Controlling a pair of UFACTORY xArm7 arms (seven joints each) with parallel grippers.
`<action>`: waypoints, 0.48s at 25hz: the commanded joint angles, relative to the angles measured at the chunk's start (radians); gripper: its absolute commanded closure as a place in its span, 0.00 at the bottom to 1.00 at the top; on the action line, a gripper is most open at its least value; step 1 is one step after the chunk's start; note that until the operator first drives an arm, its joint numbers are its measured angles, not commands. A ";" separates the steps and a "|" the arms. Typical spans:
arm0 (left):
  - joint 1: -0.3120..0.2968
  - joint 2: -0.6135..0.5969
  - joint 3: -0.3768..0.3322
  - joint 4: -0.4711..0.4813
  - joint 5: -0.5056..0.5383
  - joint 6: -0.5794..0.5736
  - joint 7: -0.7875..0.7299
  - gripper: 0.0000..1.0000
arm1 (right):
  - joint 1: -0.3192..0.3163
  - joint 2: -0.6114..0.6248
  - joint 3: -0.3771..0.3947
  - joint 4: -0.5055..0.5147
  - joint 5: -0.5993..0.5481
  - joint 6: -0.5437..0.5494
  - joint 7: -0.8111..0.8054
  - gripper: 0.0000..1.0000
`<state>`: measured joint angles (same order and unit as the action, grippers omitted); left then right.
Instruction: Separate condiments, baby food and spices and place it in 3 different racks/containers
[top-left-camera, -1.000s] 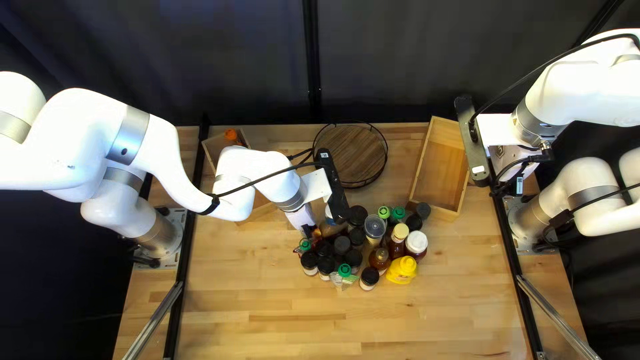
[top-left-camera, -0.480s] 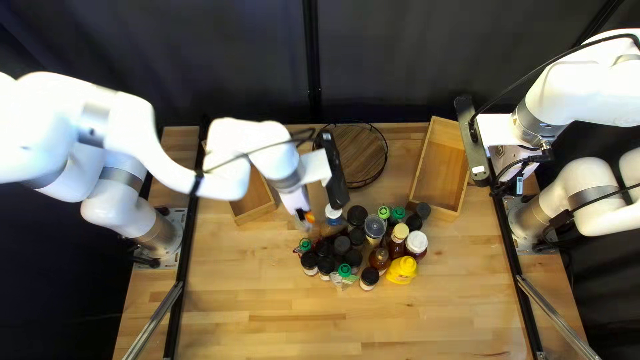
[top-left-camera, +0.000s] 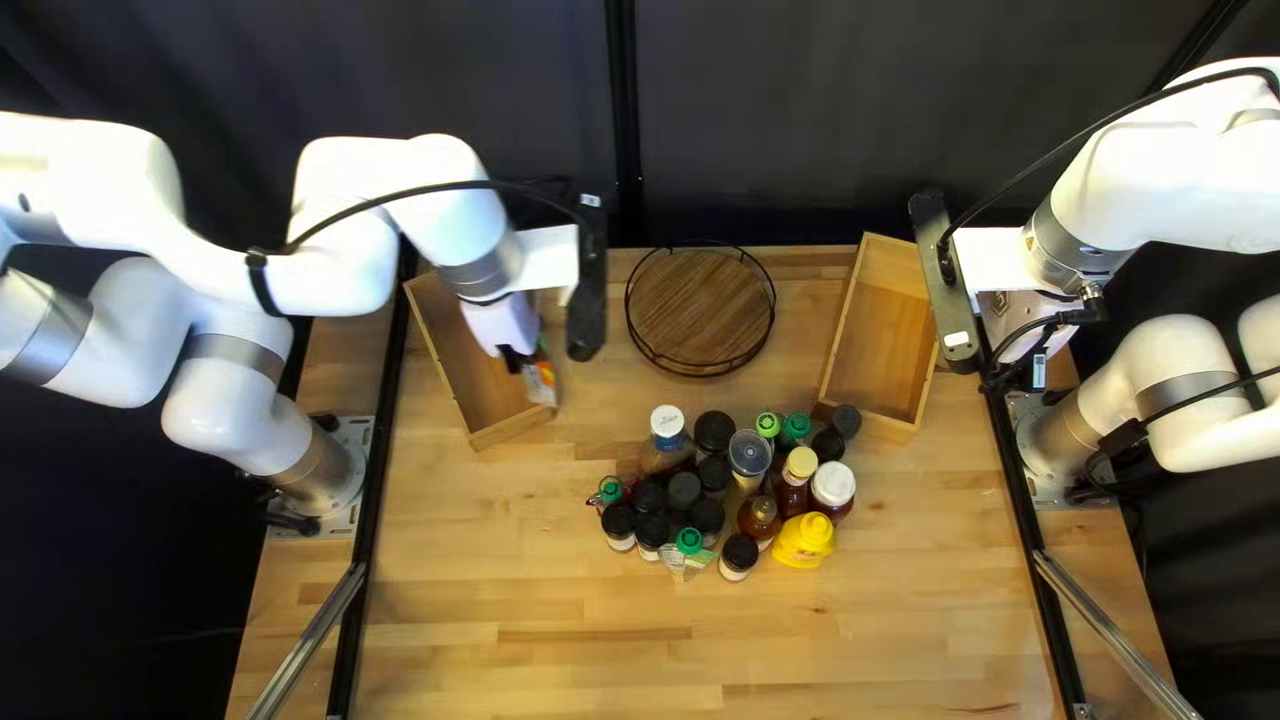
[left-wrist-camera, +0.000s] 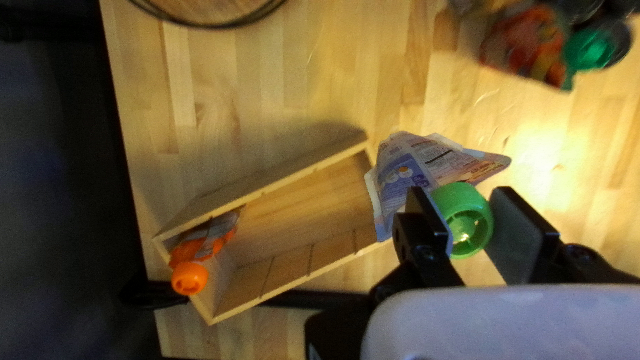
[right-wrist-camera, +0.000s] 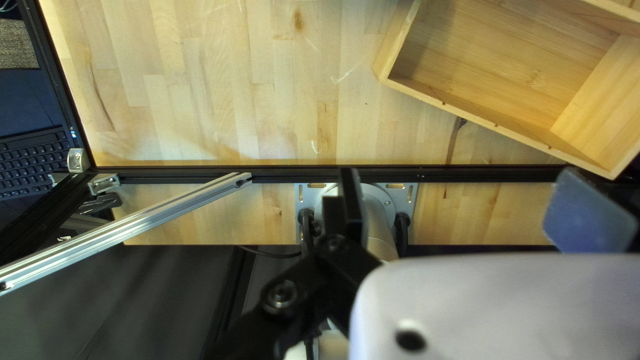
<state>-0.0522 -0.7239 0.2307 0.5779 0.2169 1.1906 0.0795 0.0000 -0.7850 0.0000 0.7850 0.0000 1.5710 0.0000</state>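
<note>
Pouch (left-wrist-camera: 413,163) pinched at its green cap (left-wrist-camera: 462,217) in the left tool (left-wrist-camera: 467,205), near the left box (top-left-camera: 511,428) at the left of the top left view. Orange-capped pouch (left-wrist-camera: 205,250) inside that box. Right tool (right-wrist-camera: 463,203) spread wide, holding nothing. Likely early on: bottles and jars (top-left-camera: 684,490), plus another pouch (left-wrist-camera: 523,47), left to sort at center, for right box (top-left-camera: 880,340) and round tray (top-left-camera: 700,310).
</note>
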 commanded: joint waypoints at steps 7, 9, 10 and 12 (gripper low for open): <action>0.089 -0.133 0.035 -0.167 0.126 -0.022 0.053 1.00 | 0.000 0.000 0.000 0.000 0.000 0.000 0.000 0.00; 0.113 -0.145 0.047 -0.188 0.156 -0.024 0.061 1.00 | 0.000 0.000 0.000 0.000 0.000 0.000 0.000 0.00; 0.129 -0.150 0.055 -0.199 0.173 -0.025 0.065 1.00 | 0.000 0.000 0.000 0.000 0.000 0.000 0.000 0.00; 0.156 -0.154 0.075 -0.218 0.201 -0.033 0.075 1.00 | 0.000 0.000 0.000 0.000 0.000 0.000 0.000 0.00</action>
<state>0.0707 -0.8684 0.2831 0.3848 0.3831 1.1657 0.1421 0.0000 -0.7850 0.0000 0.7850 0.0000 1.5710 0.0000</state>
